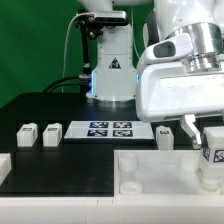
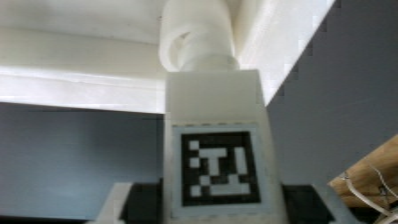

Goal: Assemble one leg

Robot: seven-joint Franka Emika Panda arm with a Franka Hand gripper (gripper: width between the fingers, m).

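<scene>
**Leg gripped, not yet seated**

Your gripper (image 1: 208, 140) is clamped on 1 leg (image 2: 217, 130), held above the white tray (image 1: 150, 172) at the exterior view's right. Seating it looks still to do. 3 loose legs (image 1: 25, 133) lie beside the marker board (image 1: 110, 130). No readable writing, only square tags.

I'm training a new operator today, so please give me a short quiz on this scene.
1. True or false: the gripper is shut on a leg.
2. How many loose legs lie to the exterior view's left of the marker board? A one, B two, C four.
3. Fill in: the table is coloured ___.
Key: 1 true; 2 B; 3 black.
</scene>
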